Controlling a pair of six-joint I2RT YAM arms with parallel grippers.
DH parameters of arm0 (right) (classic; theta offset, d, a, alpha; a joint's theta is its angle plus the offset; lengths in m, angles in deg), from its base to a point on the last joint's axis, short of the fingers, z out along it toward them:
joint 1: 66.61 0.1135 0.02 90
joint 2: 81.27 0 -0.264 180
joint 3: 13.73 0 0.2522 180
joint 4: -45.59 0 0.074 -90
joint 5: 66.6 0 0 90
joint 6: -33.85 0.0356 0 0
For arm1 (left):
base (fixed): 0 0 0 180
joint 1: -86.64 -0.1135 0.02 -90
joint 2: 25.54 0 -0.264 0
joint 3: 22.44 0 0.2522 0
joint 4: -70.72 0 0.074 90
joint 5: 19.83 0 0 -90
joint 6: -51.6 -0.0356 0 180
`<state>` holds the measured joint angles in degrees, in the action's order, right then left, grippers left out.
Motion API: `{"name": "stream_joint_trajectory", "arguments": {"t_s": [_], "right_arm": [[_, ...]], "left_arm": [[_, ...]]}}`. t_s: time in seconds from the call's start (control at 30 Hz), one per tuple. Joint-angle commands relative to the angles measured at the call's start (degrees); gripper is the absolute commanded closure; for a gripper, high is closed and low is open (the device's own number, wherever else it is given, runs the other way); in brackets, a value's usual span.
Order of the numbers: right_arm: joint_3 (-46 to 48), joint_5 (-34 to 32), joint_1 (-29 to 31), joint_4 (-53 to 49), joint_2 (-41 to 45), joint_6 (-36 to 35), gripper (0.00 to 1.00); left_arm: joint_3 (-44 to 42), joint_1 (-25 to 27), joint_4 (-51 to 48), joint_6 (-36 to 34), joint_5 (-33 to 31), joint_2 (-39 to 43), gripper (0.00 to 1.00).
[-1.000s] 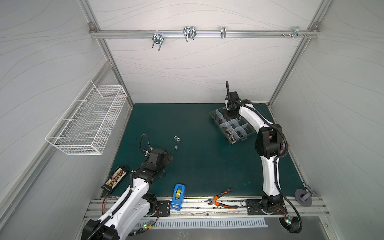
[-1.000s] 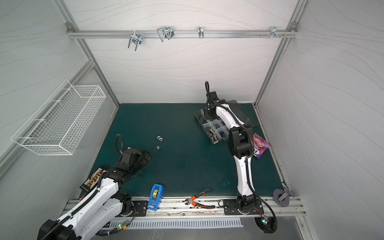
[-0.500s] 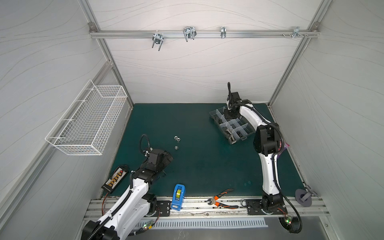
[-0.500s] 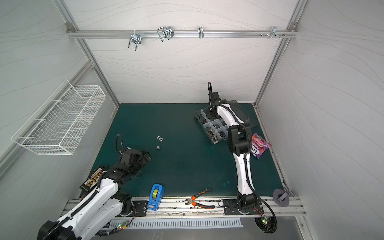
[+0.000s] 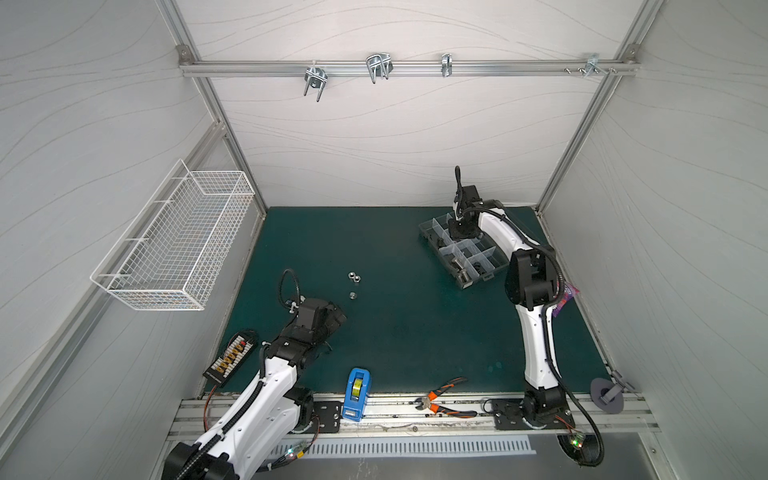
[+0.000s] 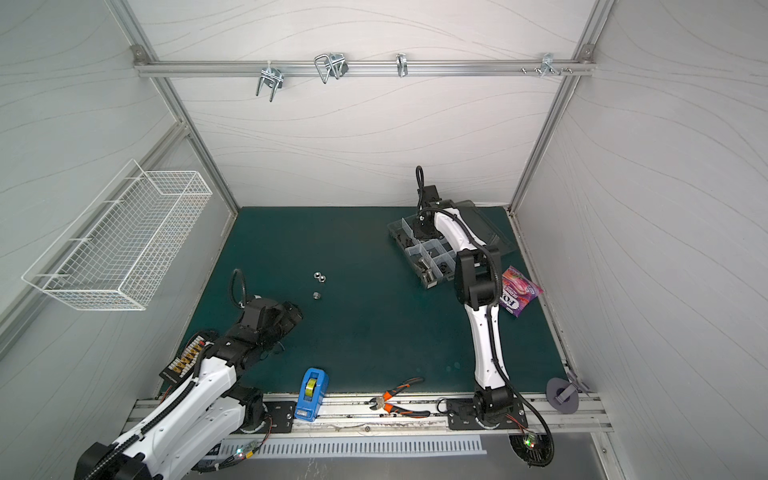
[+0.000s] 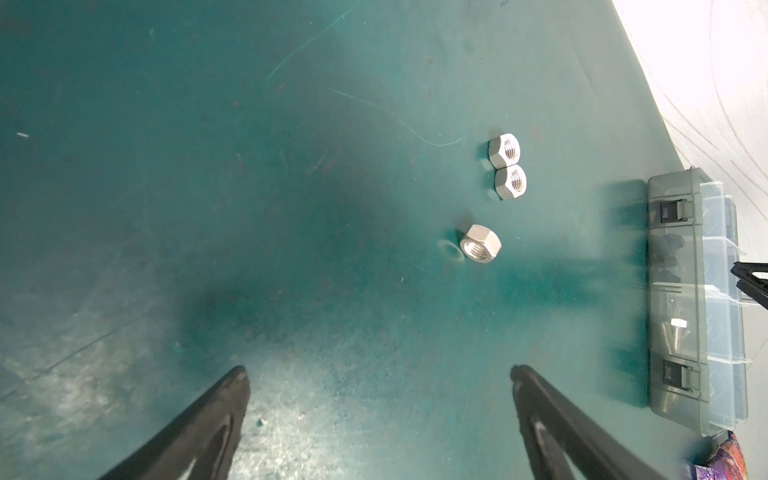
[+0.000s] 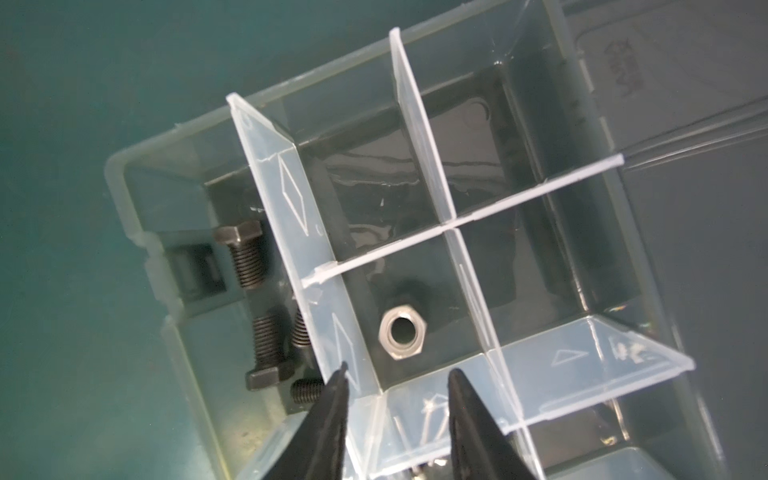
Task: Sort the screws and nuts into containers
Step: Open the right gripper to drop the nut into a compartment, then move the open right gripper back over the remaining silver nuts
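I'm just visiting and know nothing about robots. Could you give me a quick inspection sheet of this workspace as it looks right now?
Surface: green mat, scuffed and scratched.
Job's things: three silver nuts loose on the mat, two touching, one apart; organizer box open, with a single nut in one compartment and black bolts in the next.
Clutter: tape dispenser and pliers at the front edge; candy packet near the mat's right edge.
Grippers: left gripper open, short of the loose nuts; right gripper open over the box, holding nothing.
Cables: black cable loop on the left arm; long cable along the right arm.
Surroundings: white walls; wire basket on the left wall; hook rail at the back.
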<state>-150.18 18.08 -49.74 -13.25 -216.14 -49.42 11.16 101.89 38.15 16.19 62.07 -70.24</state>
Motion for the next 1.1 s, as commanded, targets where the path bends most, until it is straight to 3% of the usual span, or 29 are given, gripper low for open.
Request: {"name": "stream_joint_trajectory", "arguments": {"t_s": [0.0, 0.1, 0.2, 0.27, 0.3, 0.47, 0.7, 0.9, 1.07], "right_arm": [[0.84, 0.34, -0.35, -0.41, 2.00, -0.70, 0.50], [1.81, 0.83, -0.34, -0.23, 3.38, -0.74, 0.47], [3.98, 1.28, -0.01, 0.21, 5.52, -0.57, 0.38], [7.28, 2.34, 0.64, 1.62, 8.25, -0.44, 0.21], [9.59, 2.49, 1.28, 3.16, 10.03, -0.48, 0.01], [17.90, -1.63, 6.59, 6.57, 17.31, -0.66, 0.01], [26.83, -9.42, 19.16, 9.87, 23.45, -0.09, 0.01], [29.09, -4.35, 28.41, 12.10, 22.71, 0.76, 0.01], [25.76, -1.79, 34.47, 11.73, 17.84, 0.51, 0.01]], "left_arm": [[2.58, -0.30, -0.25, -0.45, -0.34, 0.50, 0.01], [2.38, -0.30, -0.09, -0.36, -0.34, 0.41, 0.01], [2.15, -0.30, 0.00, -0.27, -0.25, 0.49, 0.01], [1.99, -0.30, 0.00, -0.27, -0.25, 0.51, 0.01], [1.96, -0.30, 0.00, -0.19, -0.27, 0.47, 0.01], [1.79, -0.30, -0.04, -0.10, -0.43, 0.64, 0.01], [1.69, -0.30, 0.46, -0.01, -1.12, 0.03, 0.01], [1.65, -0.30, 0.97, -0.10, -1.12, -0.49, 0.01], [1.27, -0.30, 0.97, 0.67, -1.22, -0.32, 0.01]]}}
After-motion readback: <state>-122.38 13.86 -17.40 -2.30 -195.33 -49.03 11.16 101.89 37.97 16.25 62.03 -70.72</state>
